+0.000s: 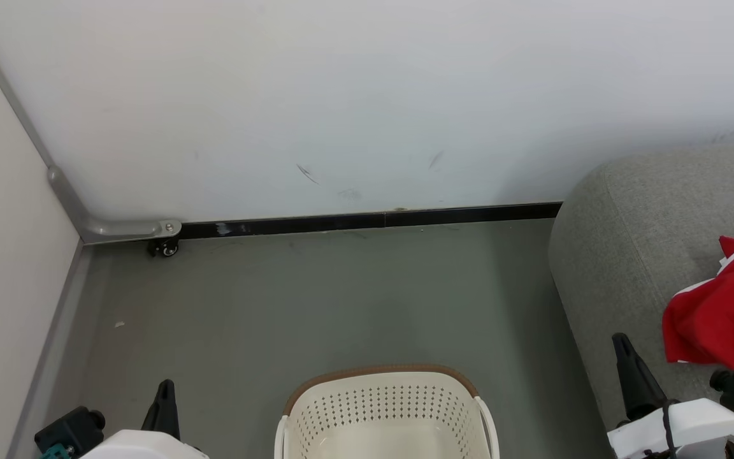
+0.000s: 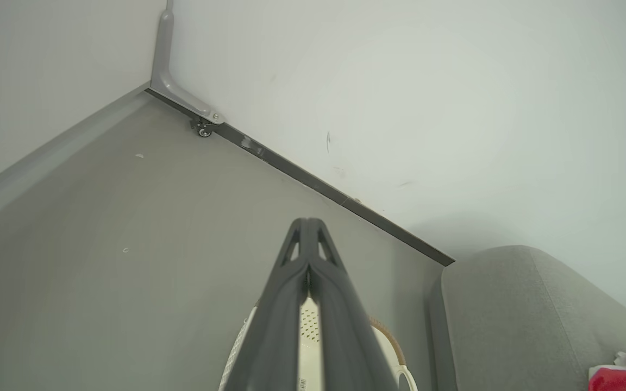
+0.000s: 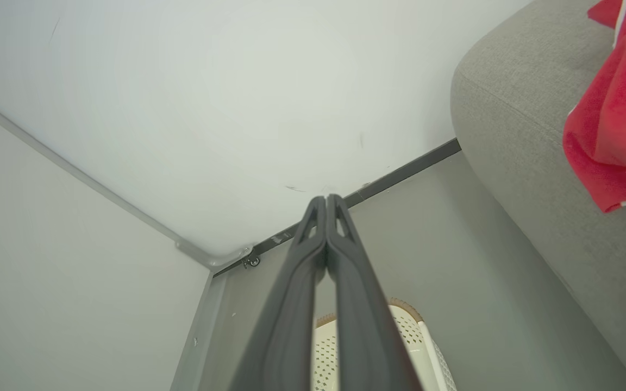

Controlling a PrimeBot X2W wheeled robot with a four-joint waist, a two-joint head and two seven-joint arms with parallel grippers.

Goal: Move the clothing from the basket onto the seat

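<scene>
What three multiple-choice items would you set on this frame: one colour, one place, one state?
1. The basket has a rim that is: A brown; B blue; C black.
2. The red clothing lies: A in the basket; B on the sofa; C on the floor.
3. The left pincer and right pincer are: A open; B shut on cloth; C shut, holding nothing.

Key:
1 A: the head view shows a brown woven-look band on top of the cream plastic.
2 B: the red cloth rests on the grey sofa, apart from the basket.
3 C: each wrist view shows its pincer closed tight with nothing in it.
</scene>
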